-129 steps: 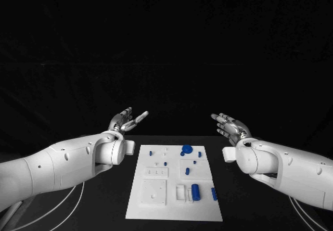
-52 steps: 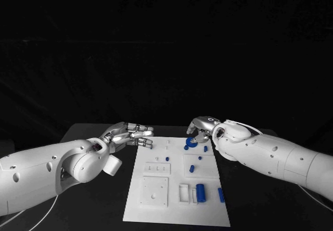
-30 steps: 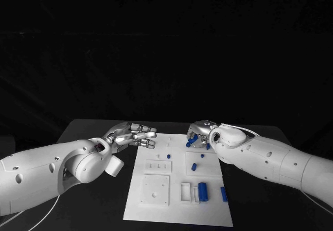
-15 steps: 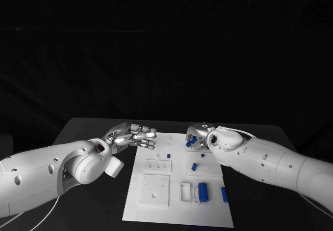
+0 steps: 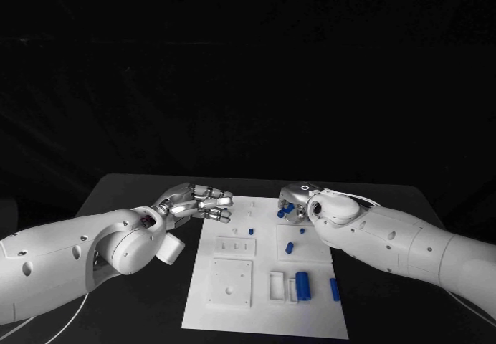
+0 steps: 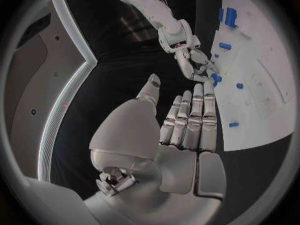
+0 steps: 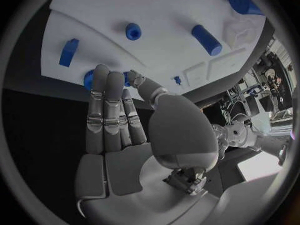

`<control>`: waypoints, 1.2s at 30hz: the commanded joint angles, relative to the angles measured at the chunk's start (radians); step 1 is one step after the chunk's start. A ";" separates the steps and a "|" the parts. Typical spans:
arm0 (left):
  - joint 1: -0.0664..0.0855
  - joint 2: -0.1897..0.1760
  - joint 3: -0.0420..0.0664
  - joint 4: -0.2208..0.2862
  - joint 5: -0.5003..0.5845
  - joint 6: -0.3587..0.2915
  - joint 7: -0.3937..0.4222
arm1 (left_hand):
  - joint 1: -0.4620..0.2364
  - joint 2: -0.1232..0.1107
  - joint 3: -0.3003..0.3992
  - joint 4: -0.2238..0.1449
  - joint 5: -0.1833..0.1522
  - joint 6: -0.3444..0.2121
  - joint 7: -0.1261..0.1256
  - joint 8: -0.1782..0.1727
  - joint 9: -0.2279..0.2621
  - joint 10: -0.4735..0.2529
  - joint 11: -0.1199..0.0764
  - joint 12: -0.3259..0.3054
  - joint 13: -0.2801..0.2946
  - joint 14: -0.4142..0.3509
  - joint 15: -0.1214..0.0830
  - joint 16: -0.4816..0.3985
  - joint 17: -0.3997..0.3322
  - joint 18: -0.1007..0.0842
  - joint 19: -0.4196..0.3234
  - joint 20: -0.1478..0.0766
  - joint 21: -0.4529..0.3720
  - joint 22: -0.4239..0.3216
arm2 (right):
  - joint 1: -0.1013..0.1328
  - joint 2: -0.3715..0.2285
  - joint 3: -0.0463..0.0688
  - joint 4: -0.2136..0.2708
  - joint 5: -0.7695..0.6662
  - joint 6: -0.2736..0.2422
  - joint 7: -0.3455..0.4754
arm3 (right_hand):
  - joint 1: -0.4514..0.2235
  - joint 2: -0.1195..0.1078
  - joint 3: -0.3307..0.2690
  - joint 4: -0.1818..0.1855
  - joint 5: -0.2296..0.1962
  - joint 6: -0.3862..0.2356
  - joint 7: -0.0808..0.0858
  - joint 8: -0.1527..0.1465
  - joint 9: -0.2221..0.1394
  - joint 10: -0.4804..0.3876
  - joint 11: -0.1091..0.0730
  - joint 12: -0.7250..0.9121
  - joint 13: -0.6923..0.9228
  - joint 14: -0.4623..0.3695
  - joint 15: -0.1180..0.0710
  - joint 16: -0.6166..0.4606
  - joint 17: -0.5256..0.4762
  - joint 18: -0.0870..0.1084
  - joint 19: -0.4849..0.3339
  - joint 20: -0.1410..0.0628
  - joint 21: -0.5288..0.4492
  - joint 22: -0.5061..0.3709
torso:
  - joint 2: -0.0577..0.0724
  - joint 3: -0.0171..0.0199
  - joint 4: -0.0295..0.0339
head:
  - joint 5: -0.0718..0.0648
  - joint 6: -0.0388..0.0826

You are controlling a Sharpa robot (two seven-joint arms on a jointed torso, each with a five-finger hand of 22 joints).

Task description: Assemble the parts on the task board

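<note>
The white task board [image 5: 236, 301] lies lengthwise in the middle of the black table. A round blue part [image 5: 281, 212] stands at its far end. My right hand [image 5: 296, 203] is down on it, and the part [image 7: 89, 78] shows between the thumb and fingertips, not yet pinched. From the left wrist view the same fingers reach round the round blue part [image 6: 214, 78]. My left hand [image 5: 201, 201] hovers over the board's far left corner, fingers loosely bent and together, thumb apart, holding nothing. A large blue cylinder [image 5: 302, 284] lies near the board's near end.
Small blue parts sit on the board: a peg [image 5: 251, 231], a short piece [image 5: 289, 248], another by the right forearm [image 5: 302, 230], and a narrow one [image 5: 335, 289] at the right edge. White recessed blocks [image 5: 231, 282] take up the board's left half. Bare table lies on both sides.
The right hand came down from a raised pose to the board's far end; the left moved there level. The right hand settled on the round blue part. Over the last half second hardly anything moved.
</note>
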 commanded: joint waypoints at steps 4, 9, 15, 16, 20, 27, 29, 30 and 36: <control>0.002 0.002 0.001 0.002 -0.001 0.017 0.003 | 0.001 -0.012 0.000 0.006 -0.007 -0.004 0.003 0.001 -0.001 -0.002 0.003 -0.004 0.001 0.004 -0.003 -0.003 0.000 0.005 -0.004 0.001 -0.007 0.001 | -0.003 0.006 0.000 -0.004 -0.022 -0.006 -0.019 | -0.007 -0.005 0.010 0.003 -0.011 -0.009 0.005 -0.002 -0.001 0.007 -0.002 0.001 0.000 0.001 -0.002 0.006 0.003 -0.003 0.006 -0.007 -0.009 0.007 | 0.003 0.0002 0.0003 | 0.003 -0.004; 0.003 0.003 0.001 0.001 -0.001 0.017 0.002 | 0.001 -0.012 0.000 0.006 -0.007 -0.004 0.003 0.001 -0.001 -0.002 0.003 -0.004 0.001 0.004 -0.003 -0.003 0.000 0.005 -0.004 0.001 -0.007 0.001 | -0.006 0.011 0.000 0.001 -0.017 0.000 -0.014 | -0.016 -0.002 0.025 0.003 -0.013 -0.006 0.006 -0.002 -0.001 0.027 -0.006 0.001 0.000 0.001 -0.004 0.012 0.006 -0.004 0.007 -0.009 -0.011 0.020 | 0.004 -0.0003 -0.0014 | 0.005 -0.004; 0.003 0.005 0.001 0.000 -0.001 0.019 0.000 | 0.001 -0.012 0.000 0.006 -0.007 -0.004 0.003 0.001 -0.001 -0.002 0.003 -0.004 0.001 0.004 -0.003 -0.003 0.000 0.005 -0.004 0.001 -0.007 0.001 | -0.010 0.011 0.000 0.007 -0.014 0.012 -0.014 | -0.024 0.003 0.043 0.004 -0.013 -0.007 0.005 -0.002 -0.003 0.060 -0.015 0.001 0.001 -0.002 -0.009 0.014 0.007 -0.010 0.004 -0.017 -0.013 0.034 | 0.006 -0.0005 -0.0011 | 0.006 -0.006; 0.003 0.005 0.001 0.000 -0.001 0.020 0.000 | 0.001 -0.012 0.000 0.006 -0.007 -0.004 0.003 0.001 -0.001 -0.002 0.003 -0.004 0.001 0.004 -0.003 -0.003 0.000 0.005 -0.004 0.001 -0.007 0.001 | -0.011 0.011 0.000 0.007 -0.014 0.013 -0.014 | -0.025 0.004 0.046 0.005 -0.013 -0.004 0.005 -0.002 -0.003 0.065 -0.016 0.001 0.001 -0.002 -0.010 0.014 0.008 -0.012 0.004 -0.019 -0.013 0.036 | 0.006 -0.0003 -0.0014 | 0.005 -0.007; 0.003 0.006 0.001 -0.002 -0.001 0.021 -0.001 | 0.003 -0.013 0.000 0.007 -0.007 -0.005 0.003 0.001 -0.001 -0.003 0.003 -0.004 0.001 0.004 -0.003 -0.003 0.000 0.004 -0.003 0.001 -0.010 0.001 | -0.012 0.010 0.000 0.006 -0.012 0.019 -0.013 | -0.032 0.008 0.062 0.007 -0.015 0.014 0.011 -0.002 -0.003 0.080 -0.019 0.001 0.001 -0.003 -0.013 0.017 0.012 -0.025 0.003 -0.032 -0.014 0.048 | 0.006 -0.0012 -0.0022 | 0.005 -0.006; 0.003 0.007 0.001 -0.008 -0.001 0.021 -0.001 | 0.003 -0.013 0.000 0.007 -0.007 -0.005 0.003 0.001 -0.001 -0.003 0.003 -0.004 0.001 0.004 -0.003 -0.003 0.000 0.004 -0.003 0.001 -0.010 0.001 | -0.013 0.013 0.000 0.011 -0.009 0.027 -0.009 | -0.040 0.015 0.068 0.010 -0.017 0.044 0.010 -0.002 -0.002 0.103 -0.025 0.001 0.001 -0.004 -0.018 0.029 0.026 -0.041 0.007 -0.048 -0.017 0.066 | 0.007 0.0001 -0.0016 | 0.005 -0.006; 0.003 0.007 0.001 -0.008 0.000 0.021 -0.002 | 0.003 -0.013 0.000 0.007 -0.007 -0.005 0.003 0.001 -0.001 -0.003 0.003 -0.004 0.001 0.004 -0.003 -0.003 0.000 0.004 -0.003 0.001 -0.010 0.001 | -0.013 0.013 0.000 0.012 -0.008 0.026 -0.009 | -0.041 0.017 0.067 0.011 -0.020 0.046 0.010 -0.002 -0.002 0.104 -0.026 0.001 0.001 -0.004 -0.017 0.031 0.028 -0.043 0.007 -0.050 -0.019 0.069 | 0.008 0.0001 -0.0017 | 0.006 -0.006; 0.003 0.007 0.001 -0.009 0.000 0.021 -0.002 | 0.003 -0.013 0.000 0.007 -0.007 -0.005 0.003 0.001 -0.001 -0.003 0.003 -0.004 0.001 0.004 -0.003 -0.003 0.000 0.004 -0.003 0.001 -0.010 0.001 | -0.014 0.014 0.000 0.012 -0.007 0.025 -0.010 | -0.041 0.019 0.066 0.013 -0.028 0.048 0.010 -0.002 -0.002 0.106 -0.026 0.001 0.001 -0.004 -0.017 0.033 0.030 -0.045 0.009 -0.051 -0.021 0.070 | 0.008 0.0000 -0.0018 | 0.006 -0.007; 0.003 0.009 0.001 -0.010 0.000 0.019 -0.004 | 0.005 -0.012 0.000 0.007 -0.006 -0.007 0.003 0.001 -0.002 -0.005 0.003 -0.004 0.001 0.012 -0.005 -0.001 0.001 0.005 0.003 -0.001 -0.009 0.002 | -0.015 0.022 0.000 -0.001 -0.012 0.022 -0.030 | -0.048 0.016 0.052 0.021 -0.055 0.041 0.011 -0.002 -0.002 0.090 -0.023 0.001 0.000 -0.007 -0.016 0.030 0.030 -0.050 0.025 -0.054 -0.030 0.073 | 0.010 -0.0015 0.0010 | 0.001 -0.006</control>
